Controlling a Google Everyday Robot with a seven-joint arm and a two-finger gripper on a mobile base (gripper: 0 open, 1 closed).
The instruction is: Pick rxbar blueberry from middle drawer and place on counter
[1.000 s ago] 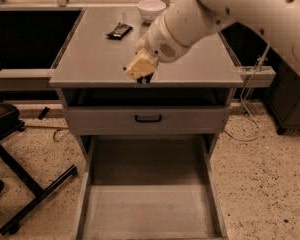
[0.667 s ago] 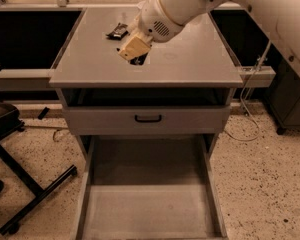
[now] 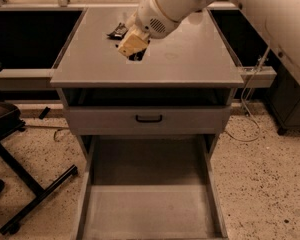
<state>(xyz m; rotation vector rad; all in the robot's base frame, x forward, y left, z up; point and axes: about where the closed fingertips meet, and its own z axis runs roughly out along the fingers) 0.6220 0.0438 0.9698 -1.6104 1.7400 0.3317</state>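
Tan gripper (image 3: 134,47) low over counter (image 3: 195,59)

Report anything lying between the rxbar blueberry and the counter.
Nothing visible. The gripper hangs low over the counter with the rxbar blueberry just beneath it; the other wrapped bar lies farther back, not under it.

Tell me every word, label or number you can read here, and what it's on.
No text can be read anywhere.
The dark wrapped bar on the counter: any lettering too blurred to read.
The gripper, low over the counter's rear left: no marking visible.
The drawer front: blank.
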